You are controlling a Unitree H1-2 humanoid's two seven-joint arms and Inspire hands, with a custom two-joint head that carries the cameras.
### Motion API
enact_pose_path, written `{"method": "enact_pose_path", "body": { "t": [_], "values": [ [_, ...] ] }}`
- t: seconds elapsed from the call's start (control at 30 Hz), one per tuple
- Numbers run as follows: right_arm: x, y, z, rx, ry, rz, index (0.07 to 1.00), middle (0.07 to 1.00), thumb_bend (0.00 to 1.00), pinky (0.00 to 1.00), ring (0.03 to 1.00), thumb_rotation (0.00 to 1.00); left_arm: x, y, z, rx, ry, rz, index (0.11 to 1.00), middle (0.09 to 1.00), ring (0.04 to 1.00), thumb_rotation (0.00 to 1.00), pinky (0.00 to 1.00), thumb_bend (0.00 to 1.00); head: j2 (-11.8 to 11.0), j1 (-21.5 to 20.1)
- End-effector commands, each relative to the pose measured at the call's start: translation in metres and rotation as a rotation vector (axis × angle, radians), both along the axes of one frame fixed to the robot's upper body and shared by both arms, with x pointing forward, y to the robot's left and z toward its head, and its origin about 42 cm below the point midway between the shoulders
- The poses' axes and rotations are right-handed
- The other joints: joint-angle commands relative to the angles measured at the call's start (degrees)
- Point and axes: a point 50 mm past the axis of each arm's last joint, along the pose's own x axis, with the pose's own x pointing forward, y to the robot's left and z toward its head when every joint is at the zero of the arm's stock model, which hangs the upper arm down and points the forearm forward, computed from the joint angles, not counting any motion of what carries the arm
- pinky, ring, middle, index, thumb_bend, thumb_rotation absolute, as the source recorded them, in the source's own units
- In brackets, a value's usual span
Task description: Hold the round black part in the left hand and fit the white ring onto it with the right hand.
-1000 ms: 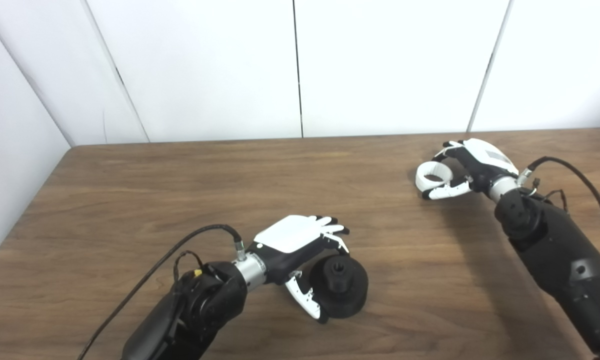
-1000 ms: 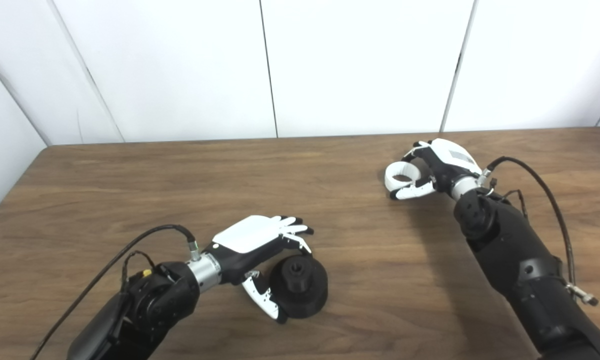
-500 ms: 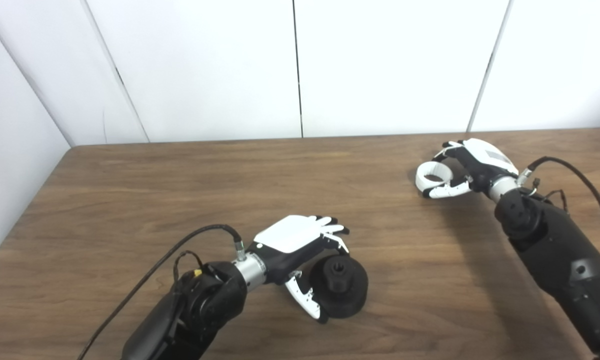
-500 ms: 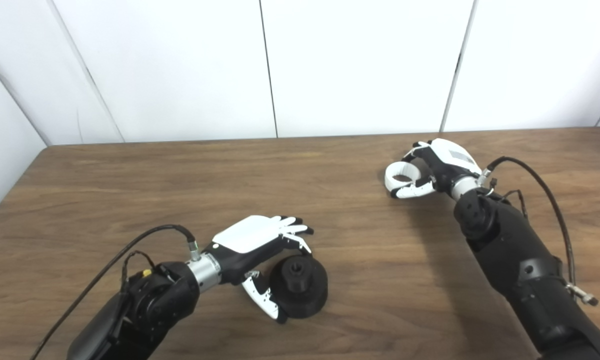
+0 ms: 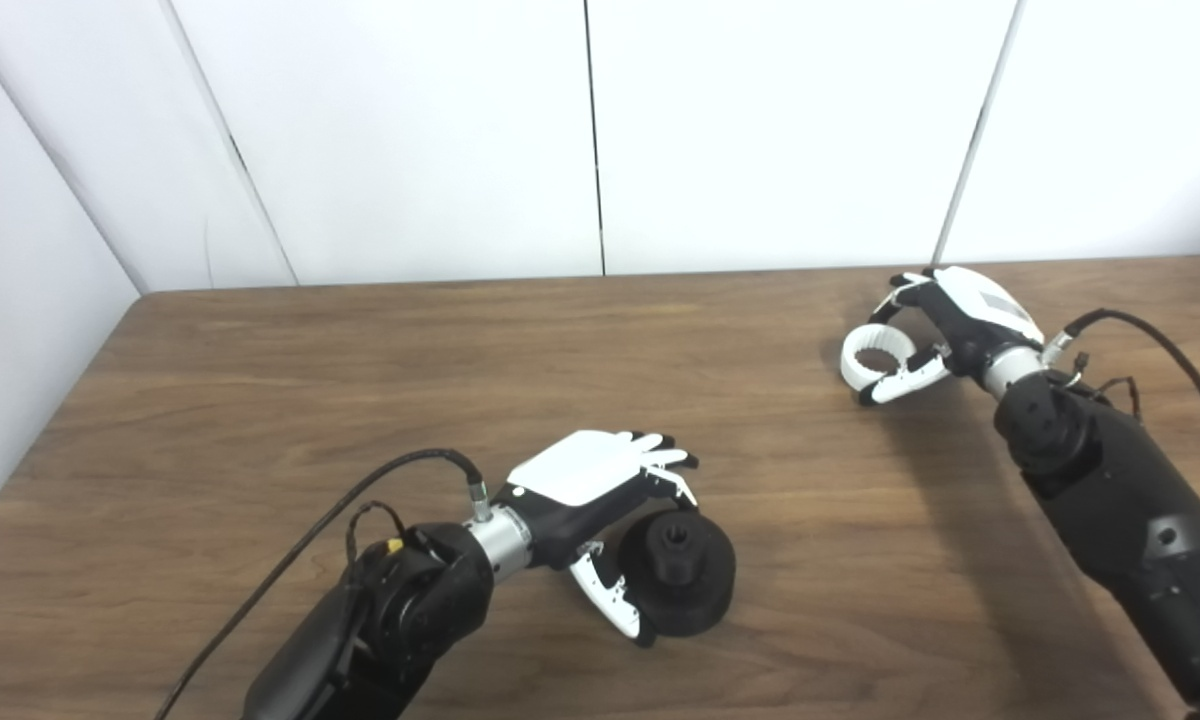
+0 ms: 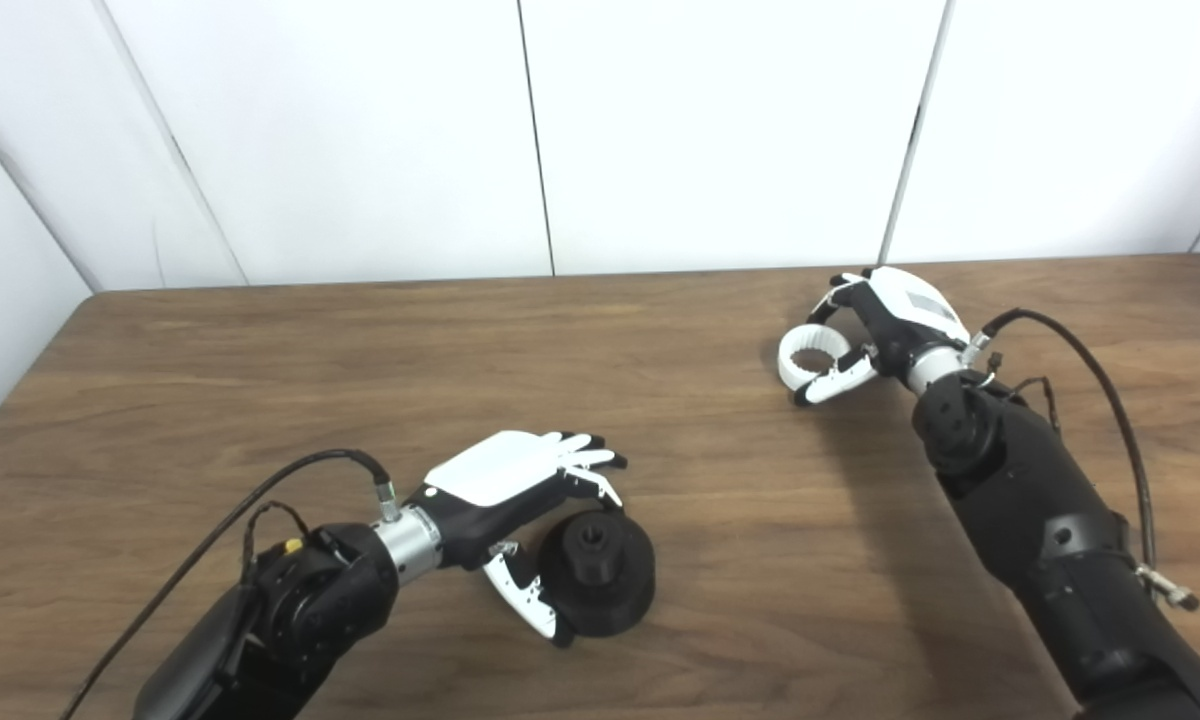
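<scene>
The round black part (image 5: 688, 578), with a raised hub in its middle, rests on the wooden table (image 5: 360, 380) at front centre. My left hand (image 5: 600, 482) cups its left side: fingers lie over its far rim, the thumb presses its near left edge. At the back right, my right hand (image 5: 950, 322) is shut on the white ring (image 5: 878, 357), pinched between fingers and thumb. The ring is tilted, its opening towards me, just above the tabletop. The two hands are far apart.
White wall panels (image 5: 760, 130) stand right behind the table's far edge. A cable (image 5: 1175, 365) loops from the right wrist, another (image 5: 360, 500) from the left. The table's left edge runs beside a white side wall.
My right hand has shifted a little up and to the right with the white ring, tipping its opening more towards me. The left hand and black part have not moved.
</scene>
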Motion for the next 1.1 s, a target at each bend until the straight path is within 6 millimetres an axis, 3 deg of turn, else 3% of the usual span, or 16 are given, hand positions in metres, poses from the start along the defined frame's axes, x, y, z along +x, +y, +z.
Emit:
{"method": "enact_pose_path", "body": {
  "t": [0.0,0.23,0.57,1.07],
  "values": [
    [0.004,0.003,0.029,-0.003,-0.105,0.038,0.495,0.918,0.51,0.96,1.000,0.15,0.003,0.006,-0.004,0.038,0.002,0.016,0.654,0.951,1.000,0.19,1.00,0.97,0.1,0.0],
    [-0.007,0.003,0.035,-0.008,-0.136,0.067,0.495,0.905,0.51,0.98,1.000,0.16,0.004,0.005,-0.004,0.047,0.002,0.018,0.654,0.950,1.000,0.19,1.00,0.96,0.0,0.0],
    [-0.025,0.006,0.042,0.003,-0.160,0.108,0.495,0.900,0.51,0.88,0.987,0.16,0.005,0.003,-0.005,0.042,0.010,0.017,0.655,0.953,1.000,0.19,1.00,0.97,0.2,0.4],
    [-0.072,0.036,0.073,0.042,-0.188,0.250,0.494,0.890,0.51,0.89,0.973,0.15,0.005,0.002,-0.005,0.044,0.012,0.016,0.655,0.951,1.000,0.19,1.00,0.96,0.3,0.2]
  ]
}}
